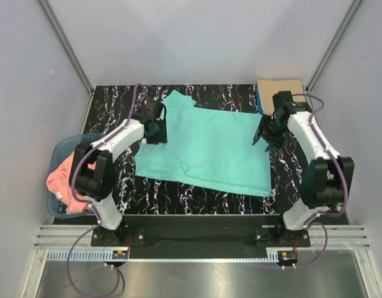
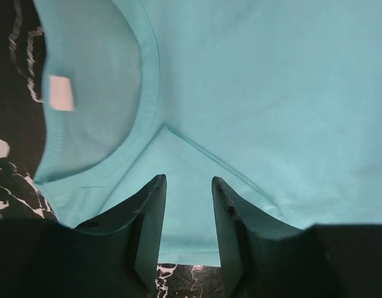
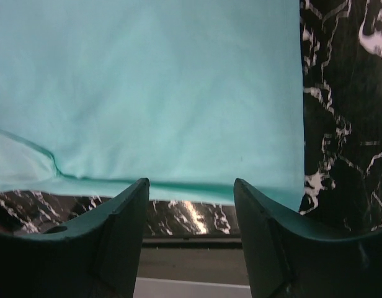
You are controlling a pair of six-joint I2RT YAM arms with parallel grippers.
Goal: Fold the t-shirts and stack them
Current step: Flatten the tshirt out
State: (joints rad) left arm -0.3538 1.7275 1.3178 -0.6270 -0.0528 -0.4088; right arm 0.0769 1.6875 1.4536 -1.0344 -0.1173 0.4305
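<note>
Turquoise-green t-shirt (image 1: pixel 209 149) lies spread flat on the middle of the black marbled surface (image 1: pixel 178 198). Left gripper (image 1: pixel 155 131) at its collar end, jaws narrowly parted over the cloth, clamping nothing; right gripper (image 1: pixel 265 133) at the opposite edge, jaws wide and empty. Salmon pink t-shirt (image 1: pixel 59 183) lies in the basket (image 1: pixel 56 158) at left.

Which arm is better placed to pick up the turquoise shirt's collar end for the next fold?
Probably left. The left arm's jaws stand apart directly over the turquoise t-shirt's shoulder, beside the collar. The right arm's jaws hang open at the opposite hem edge, far from the collar.
</note>
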